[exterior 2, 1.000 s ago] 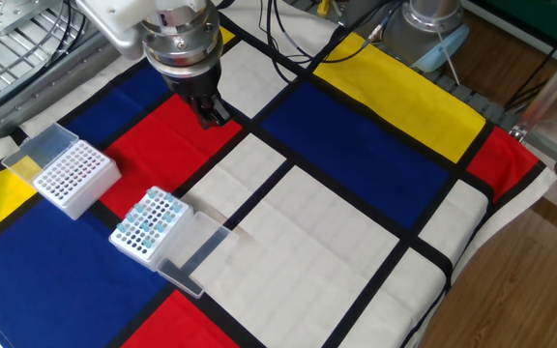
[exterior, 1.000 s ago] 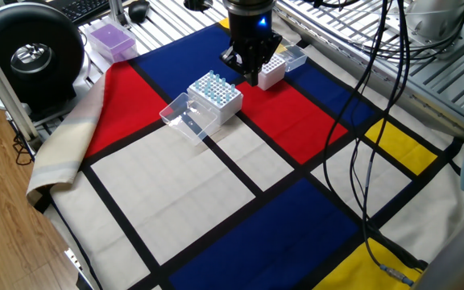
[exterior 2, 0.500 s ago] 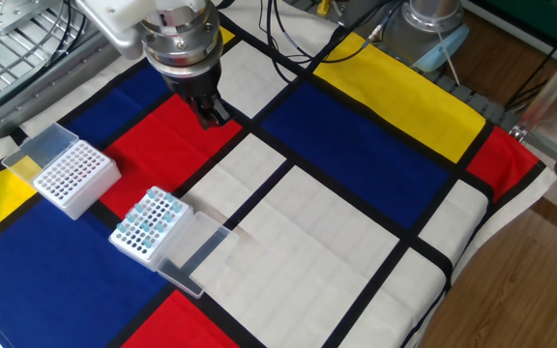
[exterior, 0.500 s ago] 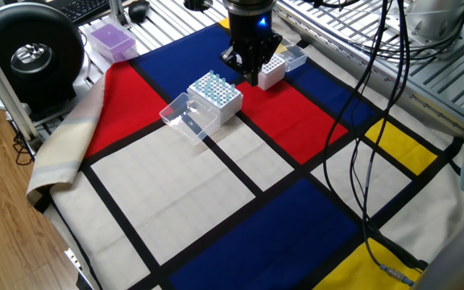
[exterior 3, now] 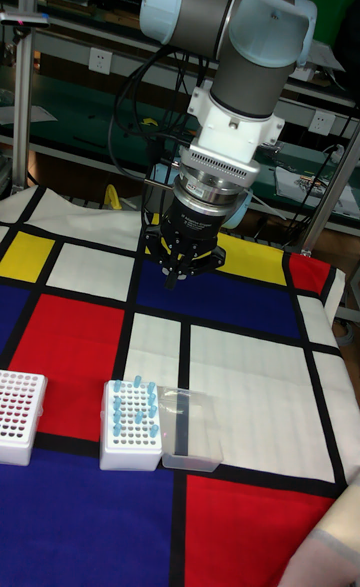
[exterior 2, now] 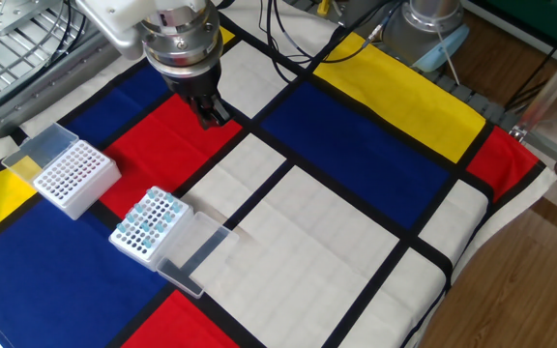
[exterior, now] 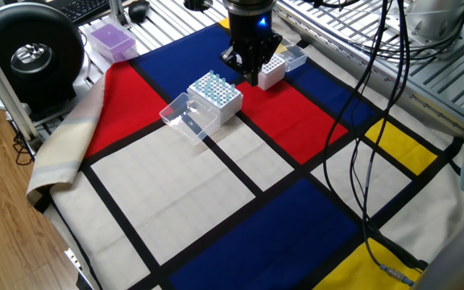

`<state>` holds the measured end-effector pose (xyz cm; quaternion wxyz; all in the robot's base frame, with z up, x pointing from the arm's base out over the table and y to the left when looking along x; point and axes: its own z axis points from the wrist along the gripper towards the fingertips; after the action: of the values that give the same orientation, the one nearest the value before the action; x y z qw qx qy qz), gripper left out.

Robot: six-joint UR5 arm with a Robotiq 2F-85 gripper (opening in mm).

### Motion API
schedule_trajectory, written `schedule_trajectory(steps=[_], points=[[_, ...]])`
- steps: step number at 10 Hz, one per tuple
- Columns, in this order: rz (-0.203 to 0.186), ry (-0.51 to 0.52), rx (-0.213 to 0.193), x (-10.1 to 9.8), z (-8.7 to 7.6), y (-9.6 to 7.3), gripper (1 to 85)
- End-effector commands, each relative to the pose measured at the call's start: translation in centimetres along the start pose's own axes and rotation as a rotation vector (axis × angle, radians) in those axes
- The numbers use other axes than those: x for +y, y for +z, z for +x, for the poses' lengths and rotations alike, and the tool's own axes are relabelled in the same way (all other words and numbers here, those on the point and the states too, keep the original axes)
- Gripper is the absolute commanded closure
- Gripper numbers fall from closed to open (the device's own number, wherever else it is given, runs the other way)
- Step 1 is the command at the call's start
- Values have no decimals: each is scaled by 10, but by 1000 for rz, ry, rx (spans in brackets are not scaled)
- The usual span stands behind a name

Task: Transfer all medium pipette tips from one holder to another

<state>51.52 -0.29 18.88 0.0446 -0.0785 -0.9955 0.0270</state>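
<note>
The gripper is hanging above the red field of the coloured cloth, and its two dark fingers are pointing down and standing close together; nothing is showing between them, so it is looking closed and empty. It is not touching any rack. The medium pipette tips, pale blue, are sitting upright in the holes of the nearer white rack, which is resting on the cloth where the red field is meeting a white one. They are filling only a part of the holes; I cannot count them. A clear lid is lying flat just beside this rack, and it seems to be joined to it by one edge. The second white rack is standing apart from the first one, on the border of the red and blue fields, and its holes are looking dark. Its own lid is lying open behind it. In the tall fixed view, both racks are lying well below and to the left of the gripper.
</note>
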Motion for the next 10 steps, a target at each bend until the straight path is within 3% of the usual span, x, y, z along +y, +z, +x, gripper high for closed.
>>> schedule_trajectory(steps=[1, 10], points=[[-13, 2, 0, 3, 0, -1, 847], [-13, 2, 0, 3, 0, -1, 847]])
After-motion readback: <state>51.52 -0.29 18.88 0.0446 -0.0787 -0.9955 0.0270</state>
